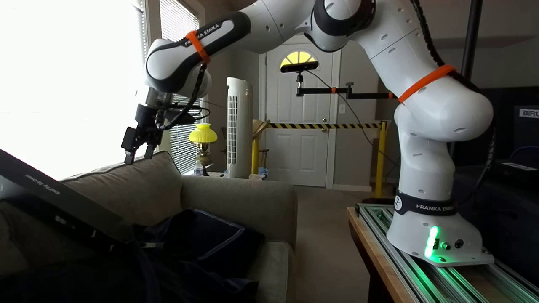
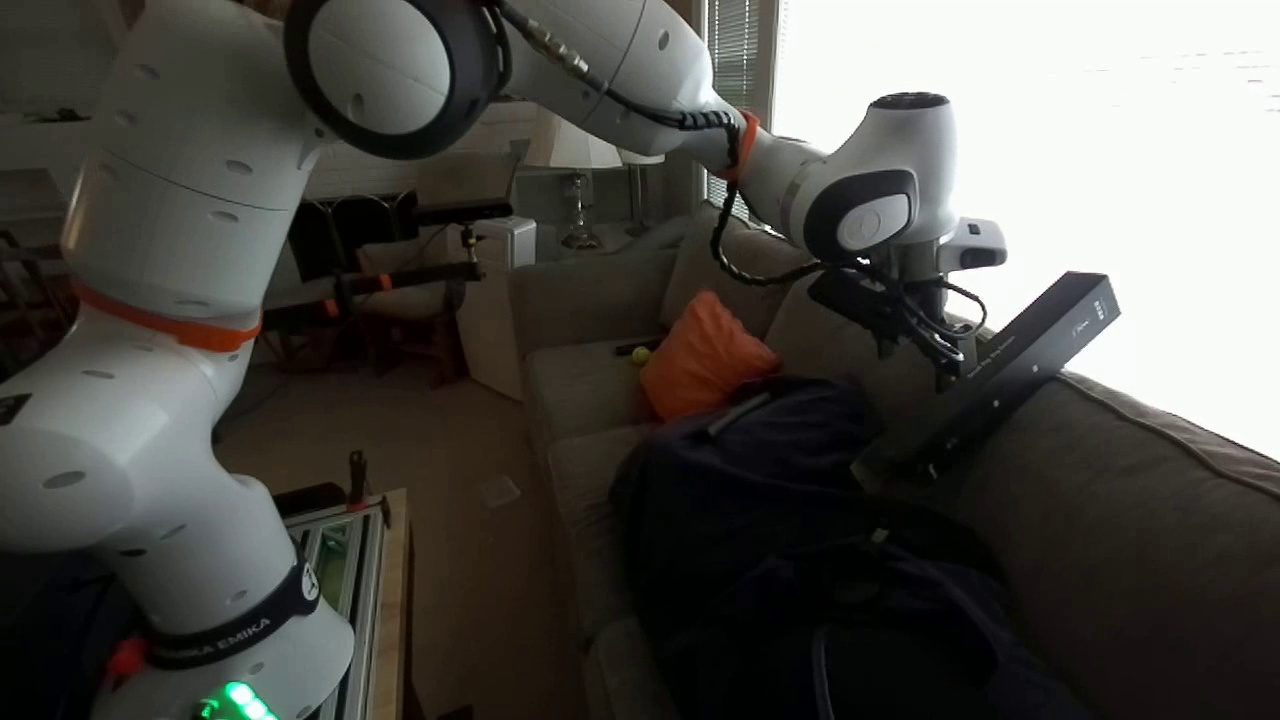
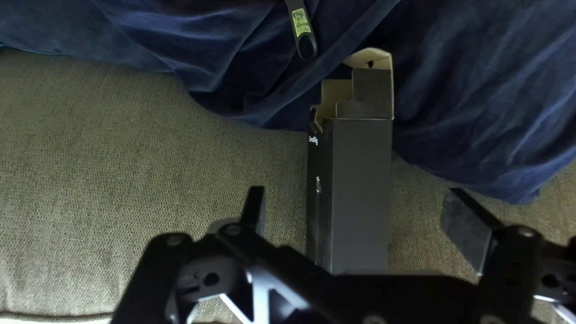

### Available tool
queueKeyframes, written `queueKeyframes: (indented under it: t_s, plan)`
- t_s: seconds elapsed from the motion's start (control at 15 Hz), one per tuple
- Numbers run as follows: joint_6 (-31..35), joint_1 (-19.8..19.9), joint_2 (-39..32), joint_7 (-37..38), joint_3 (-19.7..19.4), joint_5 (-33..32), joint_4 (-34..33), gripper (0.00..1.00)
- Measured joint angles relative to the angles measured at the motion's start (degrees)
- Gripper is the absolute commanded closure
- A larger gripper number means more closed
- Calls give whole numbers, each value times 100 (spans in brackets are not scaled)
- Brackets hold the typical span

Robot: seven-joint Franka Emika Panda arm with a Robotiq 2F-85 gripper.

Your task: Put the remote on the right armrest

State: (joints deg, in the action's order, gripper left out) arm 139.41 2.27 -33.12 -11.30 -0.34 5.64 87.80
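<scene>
My gripper is open and empty; its fingers (image 3: 355,191) stand wide apart in the wrist view. It hangs over the sofa backrest in both exterior views (image 1: 139,156) (image 2: 945,372). A long black box (image 3: 361,189) with an open flap end lies below, between the fingers in the wrist view, untouched as far as I can see. No remote is clearly recognisable. A slim dark object with a yellow-green label (image 3: 301,24) lies on the blue cloth. A thin dark object (image 2: 632,349) lies on the far seat, too small to identify. One armrest (image 1: 240,206) and the opposite armrest (image 2: 590,295) show.
The black box leans against the backrest in both exterior views (image 1: 63,193) (image 2: 1030,350). Dark blue cloth (image 2: 760,480) covers much of the seat. An orange pillow (image 2: 700,360) and a yellow-green ball (image 2: 641,354) are on the sofa. A lamp (image 1: 203,134) and tower fan (image 1: 239,126) stand behind an armrest.
</scene>
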Motion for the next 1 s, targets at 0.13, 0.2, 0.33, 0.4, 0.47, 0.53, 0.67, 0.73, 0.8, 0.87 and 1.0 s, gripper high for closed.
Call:
queueKeyframes:
  t_s: [0.13, 0.2, 0.33, 0.4, 0.47, 0.53, 0.67, 0.73, 0.8, 0.87, 1.0]
  plan:
    - [74, -57, -319, 81, 22, -142, -255, 0]
    - [113, -105, -464, 163, 24, -224, -383, 0]
    - [164, -217, -728, 366, 25, -331, -644, 0]
    - [180, -275, -845, 486, 21, -377, -768, 0]
    - [190, -333, -961, 626, 18, -420, -894, 0]
    - [198, -391, -1073, 765, 9, -449, -1017, 0]
    - [255, -493, -1296, 1030, -18, -476, -1274, 0]
    - [317, -540, -1411, 1150, -43, -491, -1402, 0]
    - [388, -585, -1526, 1264, -80, -509, -1530, 0]
    - [483, -628, -1642, 1370, -128, -533, -1654, 0]
    - [682, -709, -1876, 1579, -245, -608, -1899, 0]
